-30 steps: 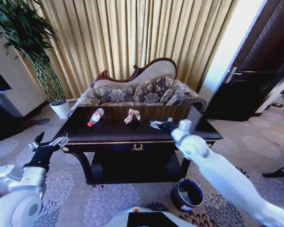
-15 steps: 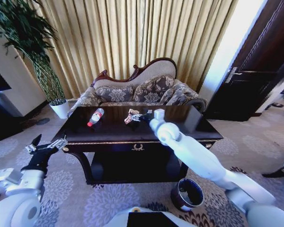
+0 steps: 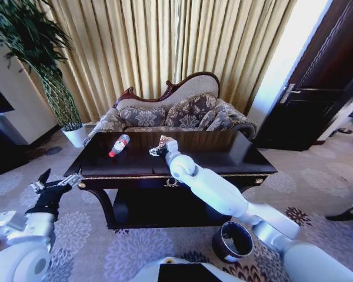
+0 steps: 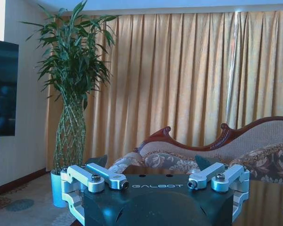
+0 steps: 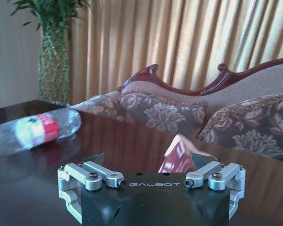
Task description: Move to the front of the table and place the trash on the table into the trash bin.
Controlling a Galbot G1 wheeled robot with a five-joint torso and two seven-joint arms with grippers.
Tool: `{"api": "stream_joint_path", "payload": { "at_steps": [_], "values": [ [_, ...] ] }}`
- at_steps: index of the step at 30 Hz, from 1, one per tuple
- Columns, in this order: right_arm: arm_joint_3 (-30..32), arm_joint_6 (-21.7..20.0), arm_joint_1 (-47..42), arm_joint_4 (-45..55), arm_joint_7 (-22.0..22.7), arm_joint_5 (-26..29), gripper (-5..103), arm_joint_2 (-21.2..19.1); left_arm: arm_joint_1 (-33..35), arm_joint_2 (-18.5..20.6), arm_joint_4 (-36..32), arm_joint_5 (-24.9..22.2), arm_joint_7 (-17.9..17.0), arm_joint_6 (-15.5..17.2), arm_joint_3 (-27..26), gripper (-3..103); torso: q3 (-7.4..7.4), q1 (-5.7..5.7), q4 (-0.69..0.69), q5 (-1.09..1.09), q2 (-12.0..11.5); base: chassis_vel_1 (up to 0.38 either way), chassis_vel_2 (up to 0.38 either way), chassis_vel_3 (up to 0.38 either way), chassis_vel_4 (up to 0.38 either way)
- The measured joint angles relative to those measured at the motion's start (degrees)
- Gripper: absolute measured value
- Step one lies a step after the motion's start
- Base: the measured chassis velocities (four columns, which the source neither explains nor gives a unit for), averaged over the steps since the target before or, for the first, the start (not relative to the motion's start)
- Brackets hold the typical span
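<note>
Pink-white wrapper (image 5: 178, 157) sits between the right gripper's (image 5: 148, 162) spread jaws.

The head view looks down from above on the table (image 3: 235, 154) toward the sofa (image 3: 176, 114), which both low, level wrist views share, the right from close over the tabletop.

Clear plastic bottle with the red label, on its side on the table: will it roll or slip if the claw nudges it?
The clear plastic bottle with red label lies on its side on the glossy dark table, so a nudge probably rolls it. It looks empty, so likely light and easily skidding away.
</note>
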Motion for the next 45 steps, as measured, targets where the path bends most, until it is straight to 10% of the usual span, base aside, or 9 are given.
{"api": "stream_joint_path", "payload": {
  "at_steps": [22,45],
  "values": [
    [5.4,1.4,-1.5,-9.1,-3.5,-1.8,101,0.7,0.9,1.1,0.0,0.0,0.3,-0.6,-0.3,100,0.00,0.00,0.00,0.01,0.0,0.000,0.000,0.000,0.000],
    [6.9,2.9,-4.0,-7.5,-6.1,-4.1,17,-0.9,0.4,0.7,0.0,-0.2,0.3,-1.1,0.1,100,0.00,-0.01,0.00,0.01,0.0,0.000,0.000,0.000,0.000]
  ]
}}
